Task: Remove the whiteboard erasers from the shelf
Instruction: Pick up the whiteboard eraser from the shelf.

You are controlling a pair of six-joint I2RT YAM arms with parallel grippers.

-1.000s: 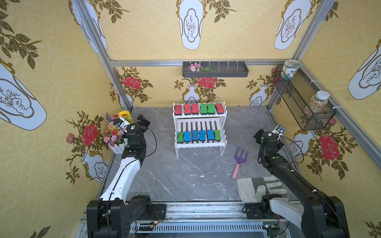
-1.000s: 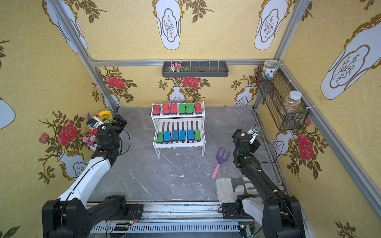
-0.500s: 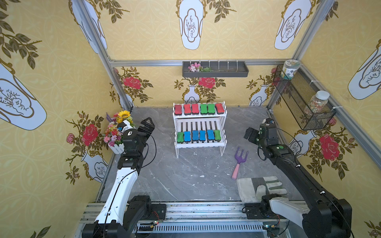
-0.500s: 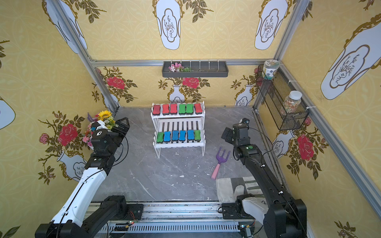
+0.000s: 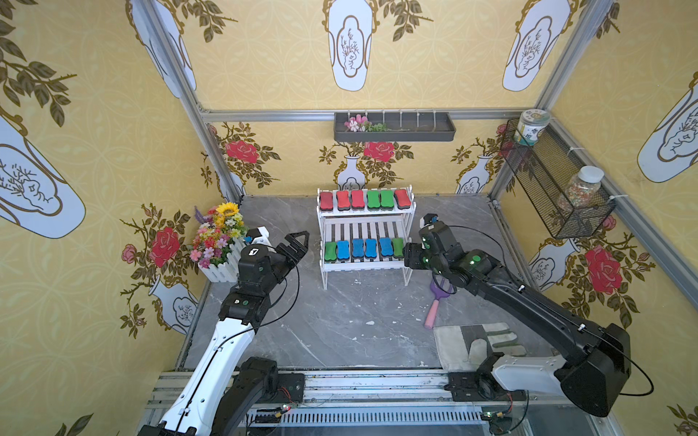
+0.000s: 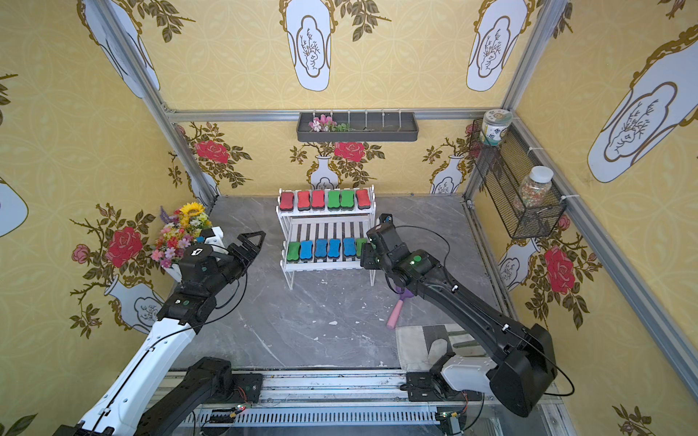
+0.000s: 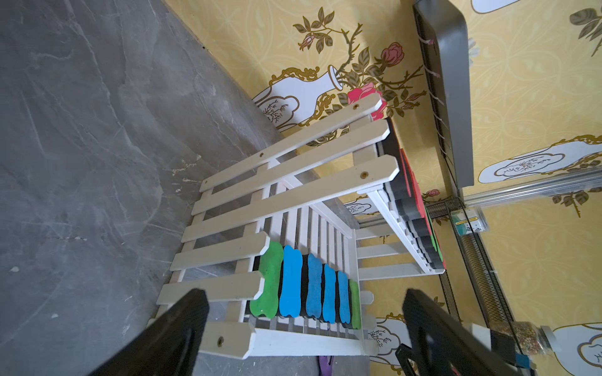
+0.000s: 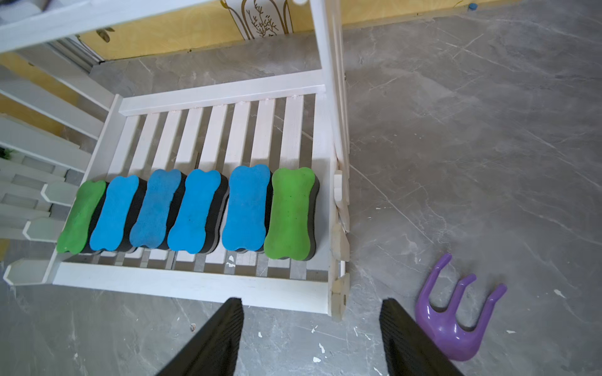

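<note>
Grey marble tabletop [image 5: 340, 321], yellow floral walls. The shelf [image 5: 364, 265] stands mid-tabletop toward the rear edge, with six whiteboard erasers [image 5: 357, 248] on each tier. The left gripper [image 5: 297, 246] is near its left end and the right gripper [image 8: 311, 306] beside its right end, both with jaws apart and empty.

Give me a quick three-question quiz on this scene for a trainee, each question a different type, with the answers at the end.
1. True or false: every whiteboard eraser on the upper tier of the shelf is red.
2. How many blue erasers sit on the lower tier?
3. Which lies on the tabletop near the right gripper? A) a hammer B) a purple hand rake C) a spoon
Key: 1 false; 2 four; 3 B.
</note>
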